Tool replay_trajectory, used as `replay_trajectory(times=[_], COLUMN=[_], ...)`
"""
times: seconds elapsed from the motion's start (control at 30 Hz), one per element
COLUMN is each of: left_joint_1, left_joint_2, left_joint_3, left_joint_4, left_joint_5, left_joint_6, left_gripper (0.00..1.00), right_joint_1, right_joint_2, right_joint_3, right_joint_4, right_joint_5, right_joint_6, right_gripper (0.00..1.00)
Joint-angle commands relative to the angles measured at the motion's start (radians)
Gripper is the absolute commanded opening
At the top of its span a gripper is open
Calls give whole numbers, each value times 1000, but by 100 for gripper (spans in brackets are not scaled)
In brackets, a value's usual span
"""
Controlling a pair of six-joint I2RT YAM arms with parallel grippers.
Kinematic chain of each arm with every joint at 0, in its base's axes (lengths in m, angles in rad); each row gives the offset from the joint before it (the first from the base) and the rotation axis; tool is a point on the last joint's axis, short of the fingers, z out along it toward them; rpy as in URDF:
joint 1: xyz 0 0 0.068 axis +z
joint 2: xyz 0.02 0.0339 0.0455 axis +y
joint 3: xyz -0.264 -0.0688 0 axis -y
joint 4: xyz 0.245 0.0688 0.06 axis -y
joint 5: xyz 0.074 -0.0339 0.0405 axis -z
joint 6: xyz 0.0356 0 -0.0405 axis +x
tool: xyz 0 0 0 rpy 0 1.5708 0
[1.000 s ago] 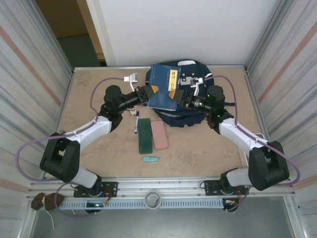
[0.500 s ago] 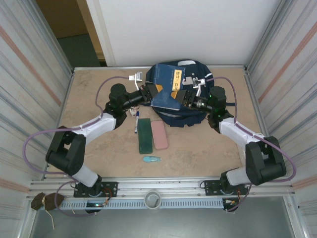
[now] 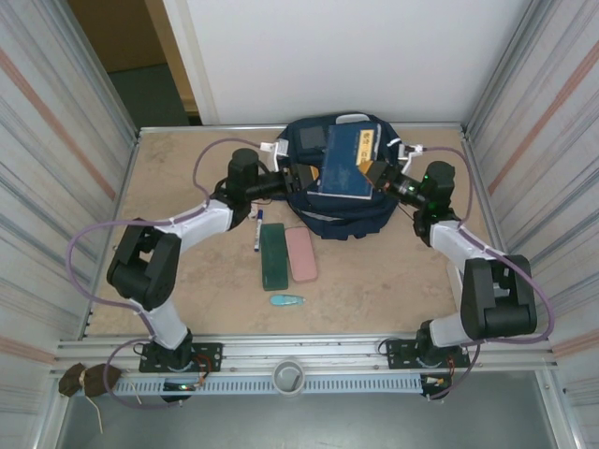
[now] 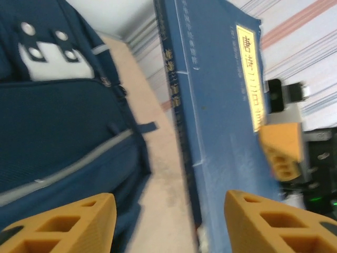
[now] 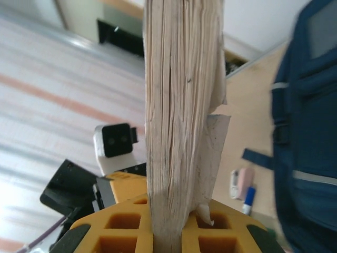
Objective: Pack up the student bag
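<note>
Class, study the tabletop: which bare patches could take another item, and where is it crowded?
Bare: the far-left table corner beyond the left arm; the near stretch between the pink case and the right arm; the strip between the left arm and the green case. Crowded: the far middle, around the student bag and book.

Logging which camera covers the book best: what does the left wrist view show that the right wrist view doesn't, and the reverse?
Left wrist: the book from its blue cover side with the yellow title strip, the student bag with its white label patch, and the left gripper with jaws apart. Right wrist: the book's page edges clamped in the right gripper, plus a small pink item and a marker on the table. Both: the book, the bag, part of the opposite arm.
</note>
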Motion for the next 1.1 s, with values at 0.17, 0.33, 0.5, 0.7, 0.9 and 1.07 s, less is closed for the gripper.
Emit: replay_trajectory(times=[0.17, 0.33, 0.5, 0.7, 0.9, 1.07], left_joint_1=[-98, -181, -240, -251, -240, -218], left_joint_2=[165, 327, 458, 571, 573, 588], left_joint_3=[297, 542, 696, 847, 858, 897], left_joint_4=[-565, -803, -902, -977, -976, -992], left_joint_5=[-297, -410, -482, -577, -475, -398], left_joint_6=[798, 1056, 1154, 1167, 1146, 1100], left_gripper=[63, 70, 80, 77, 73, 65], right_joint_1=[-127, -152, -212, -237, -237, -238], right_joint_2=[-232, -311, -377, -424, -480, -506], right_joint_3=[62, 58, -3, -31, -41, -41], right_joint_4=[-565, -711, -773, -833, -901, -956], right_joint_5=[164, 239, 256, 258, 285, 306], right_joint_6=[-305, -413, -434, -468, -512, -543], right_gripper=[0, 0, 0, 0, 0, 0])
